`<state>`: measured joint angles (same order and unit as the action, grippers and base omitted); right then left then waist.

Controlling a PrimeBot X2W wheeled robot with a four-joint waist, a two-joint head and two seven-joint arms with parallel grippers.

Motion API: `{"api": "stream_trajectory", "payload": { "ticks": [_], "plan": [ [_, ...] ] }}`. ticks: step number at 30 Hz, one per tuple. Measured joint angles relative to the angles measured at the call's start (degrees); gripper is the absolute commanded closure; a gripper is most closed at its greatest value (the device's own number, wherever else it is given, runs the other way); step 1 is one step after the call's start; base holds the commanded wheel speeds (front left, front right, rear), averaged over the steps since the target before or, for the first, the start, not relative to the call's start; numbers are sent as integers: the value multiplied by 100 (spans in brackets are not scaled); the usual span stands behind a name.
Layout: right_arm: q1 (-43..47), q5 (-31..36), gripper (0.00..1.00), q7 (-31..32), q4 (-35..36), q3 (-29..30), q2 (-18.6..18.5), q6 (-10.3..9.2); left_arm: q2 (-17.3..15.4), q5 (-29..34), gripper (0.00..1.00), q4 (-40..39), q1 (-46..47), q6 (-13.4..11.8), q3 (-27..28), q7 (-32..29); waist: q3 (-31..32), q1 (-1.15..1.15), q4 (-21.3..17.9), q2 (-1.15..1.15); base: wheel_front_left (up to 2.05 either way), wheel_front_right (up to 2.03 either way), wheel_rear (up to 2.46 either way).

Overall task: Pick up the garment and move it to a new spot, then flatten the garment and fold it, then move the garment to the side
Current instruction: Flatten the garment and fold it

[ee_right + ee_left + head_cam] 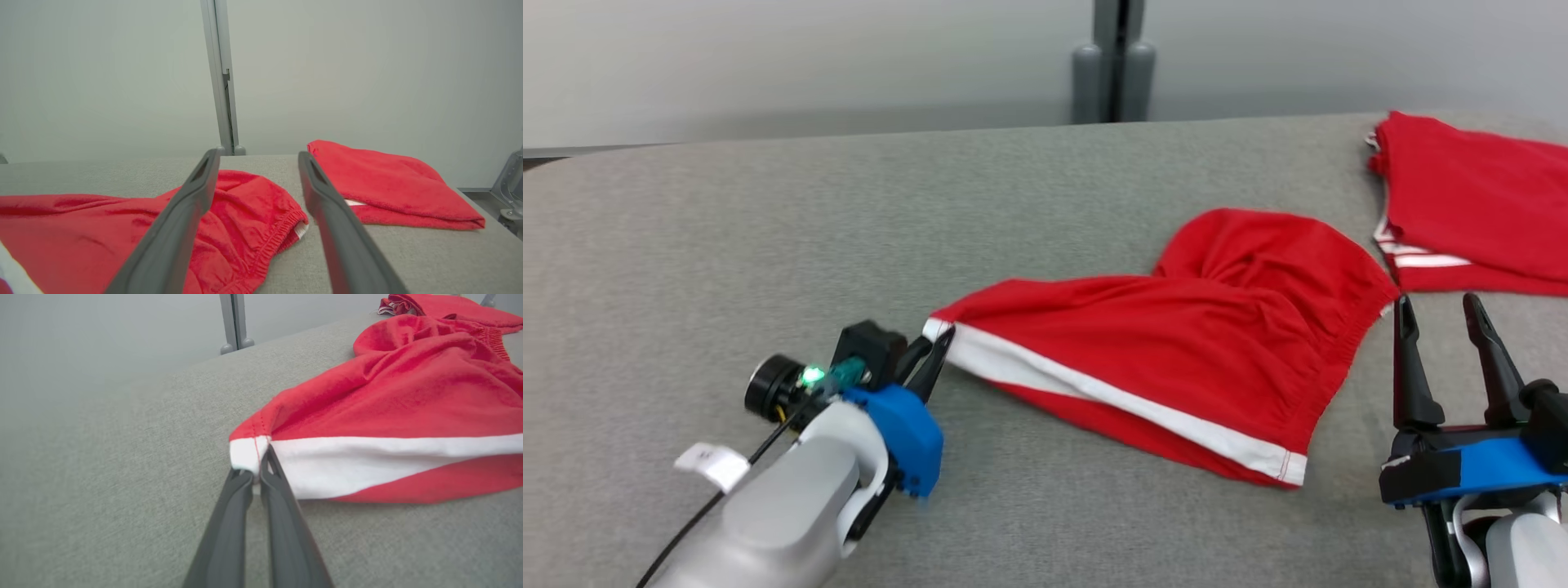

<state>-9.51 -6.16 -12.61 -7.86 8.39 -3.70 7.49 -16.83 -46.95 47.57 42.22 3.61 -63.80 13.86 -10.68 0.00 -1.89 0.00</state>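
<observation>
The garment [1176,343] is a pair of red shorts with a white stripe, lying crumpled on the grey table [849,212]. My left gripper [935,341] is shut on the garment's left hem corner; the left wrist view shows both fingers pinching the white corner [247,455] of the garment [388,412]. My right gripper [1441,314] stands open just right of the elastic waistband, fingers pointing away from me. In the right wrist view the waistband corner [292,222] of the garment [102,228] lies between and below the spread fingers [192,192] of the right gripper [257,157].
A second red garment [1478,204] lies folded at the table's far right, also seen as a folded red garment [392,183] beyond my right gripper. A grey post [1115,61] rises behind the table. Bare grey tabletop stretches to the left and front.
</observation>
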Motion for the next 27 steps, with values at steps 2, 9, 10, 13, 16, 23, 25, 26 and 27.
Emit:
{"api": "stream_trajectory", "payload": {
  "ticks": [2,9,10,13,16,23,25,26,27],
  "plan": [
    [50,-2,0,22,1,15,-21,0,-107,-51,100,-190,-252,-116,68,46,77,0,148,0,0,0,0],
    [207,-21,0,96,-11,53,-52,0,-572,-149,100,-1042,-1208,-610,390,104,265,-1,595,0,0,0,0],
    [220,-21,0,102,-12,52,-52,0,-649,-172,100,-1183,-1343,-672,436,105,287,-1,645,0,0,0,0],
    [280,-22,0,138,-21,79,-53,0,-860,-247,100,-1639,-1736,-917,573,112,337,0,765,0,0,0,0],
    [300,-27,0,146,-23,88,-54,0,-1032,-296,100,-2102,-2017,-1113,648,113,375,-1,857,0,0,0,0],
    [310,-53,0,177,-69,26,-79,0,-1156,-136,0,-2892,-2220,-1488,842,112,413,0,923,0,0,0,0],
    [308,-53,0,186,-74,2,-80,0,-1125,47,0,-3110,-2242,-1606,1028,113,427,0,905,0,0,0,0],
    [307,-54,0,190,-76,-5,-80,0,-1127,125,0,-3188,-2282,-1639,1118,113,435,0,889,0,0,0,0],
    [305,-54,0,191,-76,-10,-82,0,-1120,230,0,-3281,-2340,-1696,1228,112,441,0,871,0,0,0,0]
  ]
}}
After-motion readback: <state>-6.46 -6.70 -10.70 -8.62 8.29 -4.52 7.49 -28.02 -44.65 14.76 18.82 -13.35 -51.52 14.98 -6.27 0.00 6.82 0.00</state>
